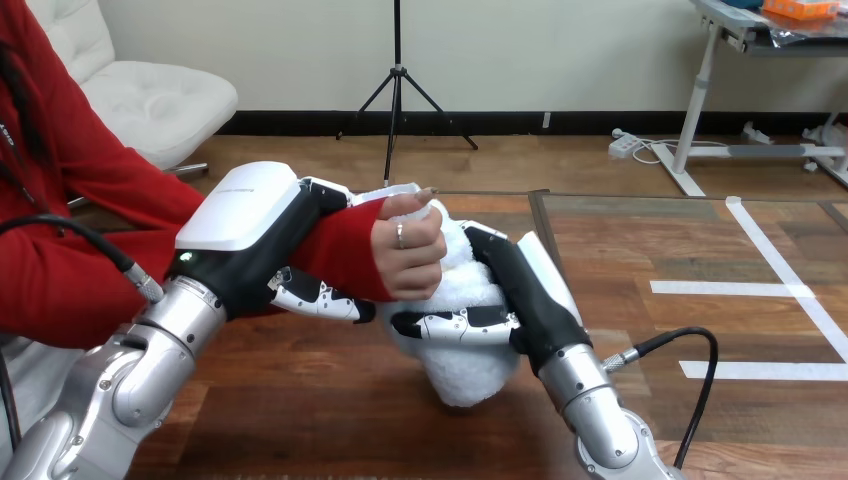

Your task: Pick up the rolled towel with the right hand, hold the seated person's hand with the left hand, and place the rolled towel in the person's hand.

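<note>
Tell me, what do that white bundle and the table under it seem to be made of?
The rolled towel looks like soft, matte terry cloth: its surface is fuzzy, and it bulges around the right hand gripping it. The table appears to be wood, dark brown with visible grain and a slight sheen, though it could be a veneer.

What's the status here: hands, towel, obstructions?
Left hand curled round the person's wrist. Right hand gripping the rolled towel. Person's hand closed on it too. Nothing in the way.
</note>
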### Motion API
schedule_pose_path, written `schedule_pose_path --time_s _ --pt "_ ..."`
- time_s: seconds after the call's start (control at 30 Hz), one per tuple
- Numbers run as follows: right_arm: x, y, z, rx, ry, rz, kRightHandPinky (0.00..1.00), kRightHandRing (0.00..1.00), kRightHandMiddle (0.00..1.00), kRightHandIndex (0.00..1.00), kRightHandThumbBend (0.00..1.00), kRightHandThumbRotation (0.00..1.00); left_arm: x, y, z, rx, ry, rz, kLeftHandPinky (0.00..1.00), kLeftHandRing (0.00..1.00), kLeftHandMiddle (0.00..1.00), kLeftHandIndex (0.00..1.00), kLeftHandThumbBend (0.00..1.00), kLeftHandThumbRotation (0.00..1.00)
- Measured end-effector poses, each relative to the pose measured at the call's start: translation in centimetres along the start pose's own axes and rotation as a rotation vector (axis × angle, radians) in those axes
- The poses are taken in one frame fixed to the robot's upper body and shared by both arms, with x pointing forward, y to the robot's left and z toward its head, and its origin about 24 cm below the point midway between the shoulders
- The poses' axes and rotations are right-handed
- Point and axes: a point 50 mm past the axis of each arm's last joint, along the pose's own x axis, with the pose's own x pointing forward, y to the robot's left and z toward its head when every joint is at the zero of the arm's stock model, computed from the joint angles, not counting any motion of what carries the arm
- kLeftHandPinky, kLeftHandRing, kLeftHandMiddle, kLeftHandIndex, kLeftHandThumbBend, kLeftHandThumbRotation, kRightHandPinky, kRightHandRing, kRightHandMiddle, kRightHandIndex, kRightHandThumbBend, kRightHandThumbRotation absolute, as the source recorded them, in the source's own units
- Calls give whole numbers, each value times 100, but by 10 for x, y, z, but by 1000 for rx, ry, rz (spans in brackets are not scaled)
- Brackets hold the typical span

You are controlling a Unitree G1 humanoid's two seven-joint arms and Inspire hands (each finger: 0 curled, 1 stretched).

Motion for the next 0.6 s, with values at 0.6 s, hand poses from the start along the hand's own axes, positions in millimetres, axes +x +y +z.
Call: schedule_pose_path --time_s 0.6 --pt "-7 3 -7 -8 44 26 82 86 86 92 100 61 -4 -1 4 12 -16 -2 92 94 96 99 100 41"
